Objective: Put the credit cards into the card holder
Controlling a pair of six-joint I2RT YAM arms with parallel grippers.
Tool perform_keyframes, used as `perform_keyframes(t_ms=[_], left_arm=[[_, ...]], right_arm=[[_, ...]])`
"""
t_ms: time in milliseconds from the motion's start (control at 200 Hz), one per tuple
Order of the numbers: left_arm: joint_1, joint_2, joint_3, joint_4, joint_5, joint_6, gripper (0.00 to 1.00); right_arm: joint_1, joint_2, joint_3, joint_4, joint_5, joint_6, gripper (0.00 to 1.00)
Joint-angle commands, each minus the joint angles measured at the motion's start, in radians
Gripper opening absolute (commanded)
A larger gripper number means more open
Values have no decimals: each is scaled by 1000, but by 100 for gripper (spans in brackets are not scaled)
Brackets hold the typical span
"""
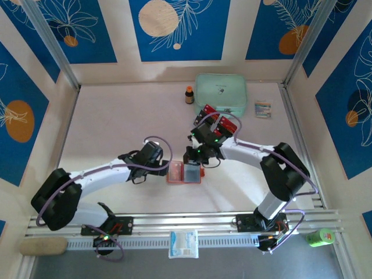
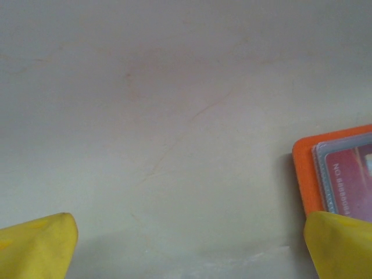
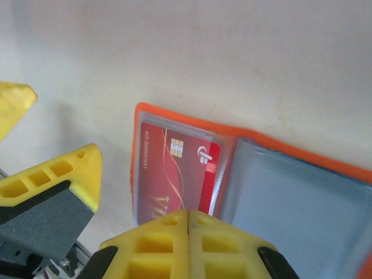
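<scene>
Card holder (image 3: 290, 197) lies open (1 red card (image 3: 174, 174) inside), right gripper (image 3: 189, 220) pressed together, left gripper (image 2: 189, 235) spread.

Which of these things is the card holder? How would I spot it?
Look at the white table, near its front middle. The card holder lies open there: a small orange wallet with grey-blue inside, unlike the bigger mint-green pouch at the back.

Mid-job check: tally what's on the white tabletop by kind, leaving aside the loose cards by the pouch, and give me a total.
Orange wallet, lying open: 1
Red card in the wallet's clear sleeve: 1
Mint-green pouch: 1
Small brown bottle: 1
Small printed packet: 1
Total: 5
</scene>
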Motion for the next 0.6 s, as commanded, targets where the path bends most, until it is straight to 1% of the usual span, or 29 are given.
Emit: perform_keyframes(t_ms=[0, 125, 275, 485, 595], left_arm=[[12, -37, 62, -67, -19, -22, 100], [9, -50, 95, -68, 28, -55, 100], [-20, -66, 119, -60, 55, -105, 100], [-76, -63, 126, -54, 61, -160, 100], [-105, -45, 133, -43, 57, -171, 100]], right_arm=[[-44, -69, -16, -77, -34, 1, 3], [-78, -108, -33, -112, -32, 5, 4], [-79, -119, -46, -148, -47, -3, 5], [-39, -128, -32, -210, -3, -9, 6], [-11, -119, -31, -202, 21, 0, 6]])
